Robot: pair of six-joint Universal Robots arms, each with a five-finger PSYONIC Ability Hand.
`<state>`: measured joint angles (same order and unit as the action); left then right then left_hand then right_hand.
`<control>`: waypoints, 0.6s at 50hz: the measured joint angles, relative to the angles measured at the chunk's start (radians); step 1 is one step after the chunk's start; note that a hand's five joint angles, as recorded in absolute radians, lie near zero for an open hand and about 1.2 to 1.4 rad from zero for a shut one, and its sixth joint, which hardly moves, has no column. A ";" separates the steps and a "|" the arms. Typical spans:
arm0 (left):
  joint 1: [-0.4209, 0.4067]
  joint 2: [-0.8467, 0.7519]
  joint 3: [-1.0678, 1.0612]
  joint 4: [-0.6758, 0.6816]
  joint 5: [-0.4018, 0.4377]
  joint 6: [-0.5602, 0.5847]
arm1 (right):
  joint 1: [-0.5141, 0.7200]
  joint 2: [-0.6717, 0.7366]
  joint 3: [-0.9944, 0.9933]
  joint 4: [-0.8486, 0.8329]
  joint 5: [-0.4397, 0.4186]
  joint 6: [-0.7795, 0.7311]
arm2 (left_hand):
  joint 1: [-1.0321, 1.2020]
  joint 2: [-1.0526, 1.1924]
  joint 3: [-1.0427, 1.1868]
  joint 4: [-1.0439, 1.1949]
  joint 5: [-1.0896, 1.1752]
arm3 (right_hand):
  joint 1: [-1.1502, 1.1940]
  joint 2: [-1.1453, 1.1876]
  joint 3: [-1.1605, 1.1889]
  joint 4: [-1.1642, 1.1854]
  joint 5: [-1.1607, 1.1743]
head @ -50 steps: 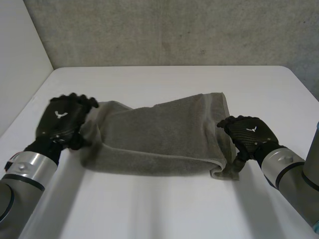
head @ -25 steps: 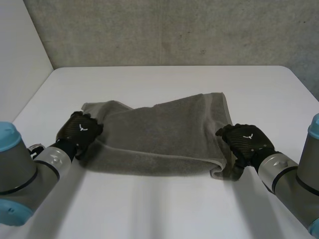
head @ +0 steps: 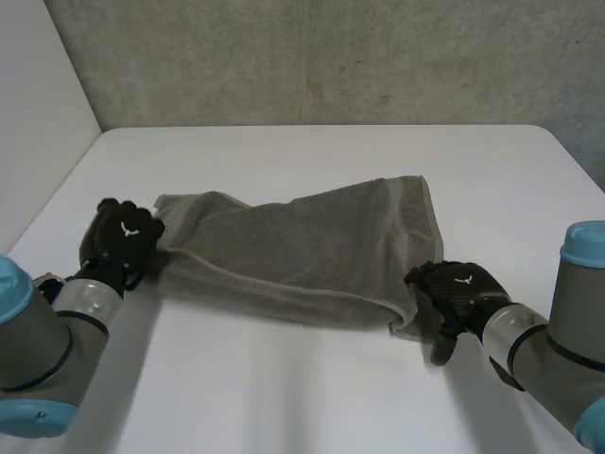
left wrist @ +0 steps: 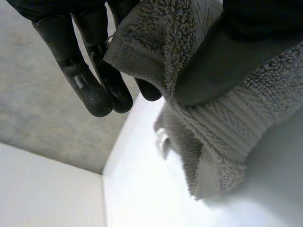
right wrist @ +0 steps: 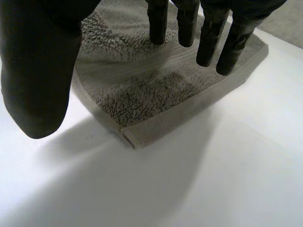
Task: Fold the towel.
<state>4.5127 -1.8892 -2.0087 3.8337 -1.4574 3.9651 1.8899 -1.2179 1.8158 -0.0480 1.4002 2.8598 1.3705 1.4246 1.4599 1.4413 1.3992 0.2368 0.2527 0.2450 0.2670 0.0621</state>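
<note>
A white table (head: 312,151) stands against a rough grey wall (head: 312,57), and across its middle we see the grey towel (head: 302,246) lying lengthwise, seemingly doubled over already. We judge the step in hand to be taking hold of its two ends for another fold. The left hand (head: 121,241) is at the towel's left end, and in its wrist view the cloth (left wrist: 222,132) is pinched between the thumb (left wrist: 246,52) and the fingers (left wrist: 80,71). The right hand (head: 458,288) is at the near right corner. There its straight fingers (right wrist: 208,42) rest on top of the cloth (right wrist: 156,90) while the thumb (right wrist: 40,71) hangs beside the edge, grasping nothing. Next, we think, the right hand must close on that corner before either end is carried across.
</note>
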 measured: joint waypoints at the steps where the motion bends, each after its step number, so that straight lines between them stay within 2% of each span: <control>1: 0.002 0.010 -0.008 0.016 -0.006 -0.012 | 0.001 0.006 0.000 -0.005 0.000 -0.007 | 0.000 0.000 0.000 0.000 0.000 | 0.000 0.000 0.000 0.000 0.000; 14: 0.010 0.049 -0.033 0.054 -0.022 -0.193 | 0.004 0.073 0.016 -0.103 0.000 -0.094 | 0.000 0.000 0.000 0.000 0.000 | 0.000 0.000 0.000 0.000 0.000; 18: 0.010 0.048 -0.038 0.053 -0.019 -0.203 | 0.004 0.086 0.018 -0.136 0.000 -0.098 | 0.000 0.000 0.000 0.000 0.000 | 0.070 0.042 0.047 0.035 0.072; 24: 0.010 0.049 -0.045 0.056 -0.014 -0.202 | 0.002 0.090 0.020 -0.178 -0.001 -0.102 | 0.000 0.000 -0.002 0.000 0.000 | 0.265 0.254 0.266 0.244 0.247; 30: 0.010 0.050 -0.048 0.056 -0.013 -0.199 | 0.002 0.089 0.019 -0.191 -0.001 -0.103 | 0.000 0.000 -0.002 0.000 0.000 | 0.355 0.333 0.346 0.324 0.351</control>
<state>4.5223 -1.8394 -2.0563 3.8902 -1.4709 3.7658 1.8919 -1.1286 1.8347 -0.2394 1.3990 2.7564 1.3705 1.4245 1.4582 1.4413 1.3992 0.5919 0.5857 0.5914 0.5908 0.4131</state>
